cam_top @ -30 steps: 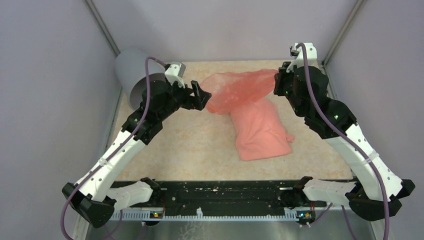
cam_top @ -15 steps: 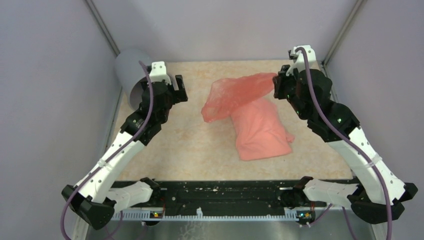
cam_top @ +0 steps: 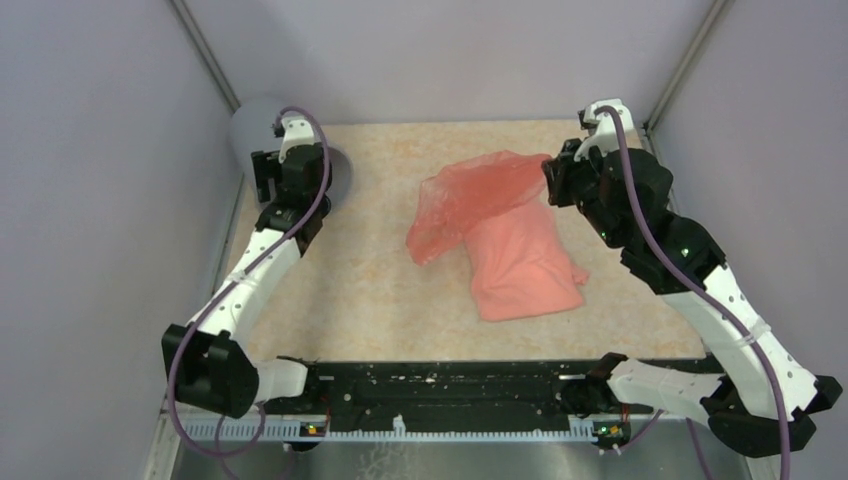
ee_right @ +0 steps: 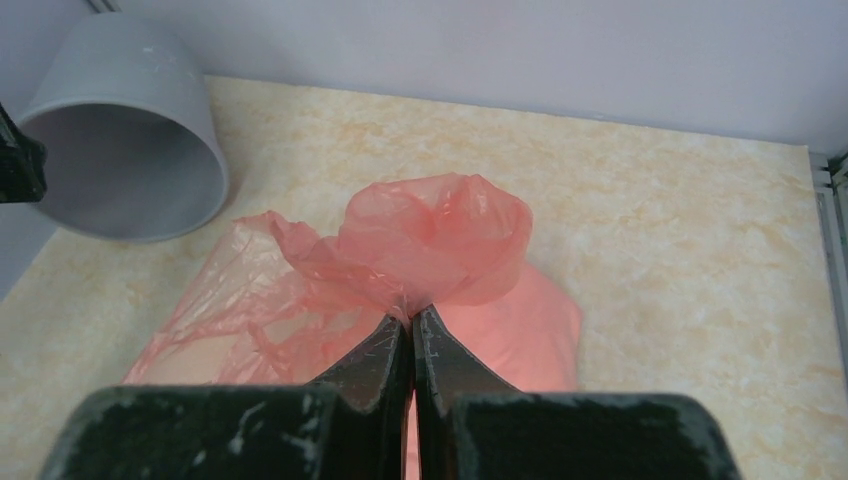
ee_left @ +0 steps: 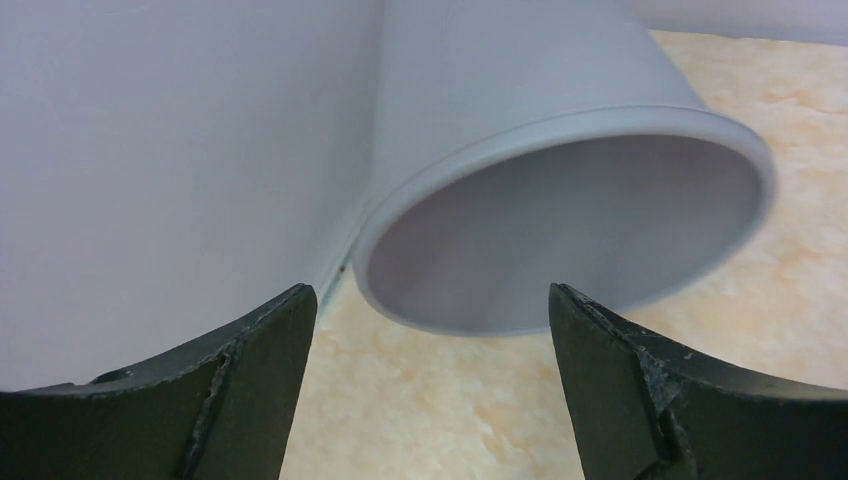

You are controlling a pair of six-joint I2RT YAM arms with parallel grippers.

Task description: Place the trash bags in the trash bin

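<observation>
The plain matte grey cylindrical plastic trash bin point(ee_left: 570, 130) lies on its side in the far-left corner of the beige marbled table point(cam_top: 380, 290), close beside the pale lilac left wall point(ee_left: 150, 150), its open mouth turned toward the middle of the table; the left claw point(ee_left: 430, 292) hovers just in front of that mouth with its black fingers point(ee_left: 250, 390) spread wide, holding nothing, and the bin's rim shows between them; the right claw point(ee_right: 413, 318) is pinched tight on a gathered fold of a thin, crinkly, translucent orange-red film bag point(ee_right: 430, 235), lifted at the far right of the table; from the claw this bag drapes down and leftward toward the centre, and its lower part hangs in the air, partly in front of a second, more opaque salmon-pink film bag point(cam_top: 525, 270); that one lies flat and rumpled on the table, right of centre, one end pointing toward the near edge; both bags sit outside the bin and well apart from it
</observation>
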